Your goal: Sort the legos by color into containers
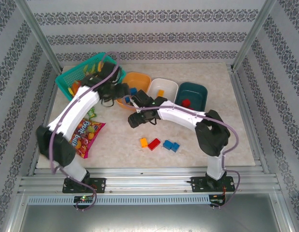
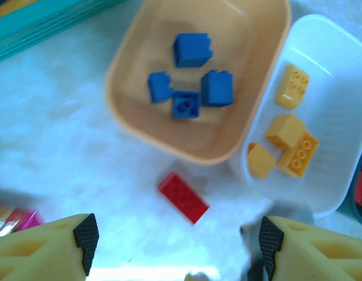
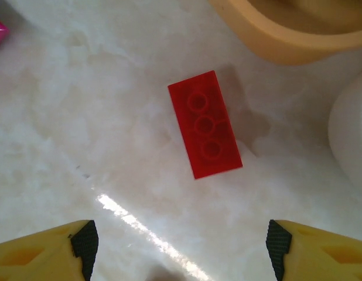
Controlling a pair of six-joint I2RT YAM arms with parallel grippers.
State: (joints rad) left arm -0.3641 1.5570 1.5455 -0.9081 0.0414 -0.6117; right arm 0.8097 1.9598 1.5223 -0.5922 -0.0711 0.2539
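Observation:
A red lego lies flat on the table just in front of the orange bowl, and it appears again as the red lego. My right gripper hovers open right above it, nothing between the fingers. My left gripper is open and empty high up by the left edge of the orange bowl. The orange bowl holds several blue legos. The white bowl holds several orange-yellow legos. The teal bowl has a red lego in it. Both grippers, left and right, meet near the orange bowl.
Loose on the near table lie an orange lego, a red one and two blue ones. A teal mesh basket stands at the back left. A colourful snack bag lies by the left arm.

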